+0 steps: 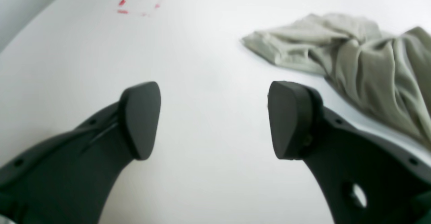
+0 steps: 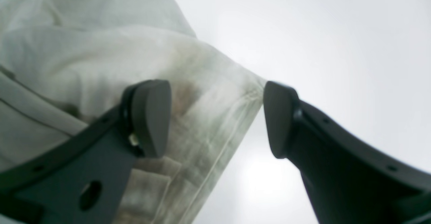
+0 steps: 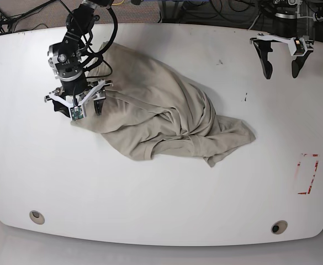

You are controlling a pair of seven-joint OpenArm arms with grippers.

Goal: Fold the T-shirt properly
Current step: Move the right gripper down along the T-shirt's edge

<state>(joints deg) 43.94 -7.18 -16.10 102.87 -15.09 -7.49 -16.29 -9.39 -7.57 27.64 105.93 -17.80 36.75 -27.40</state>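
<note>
On the desk's point(image 3: 161, 199) left side, the right tool point(image 3: 75, 102) hangs spread over the shirt's edge, one finger above the cloth, pinching nothing. The T-shirt point(image 3: 161, 118) lies crumpled mid-desk, no fold made yet. Far right, the left tool point(image 3: 281, 58) hovers spread, well apart.

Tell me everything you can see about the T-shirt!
The T-shirt is plain beige, with no print, made of soft, wrinkly cloth. It isn't folded yet: it lies bunched in a crumpled heap across the middle of the white table. One hemmed edge lies at the right gripper, whose jaws stand open over it. The left gripper is far off, open too.
</note>
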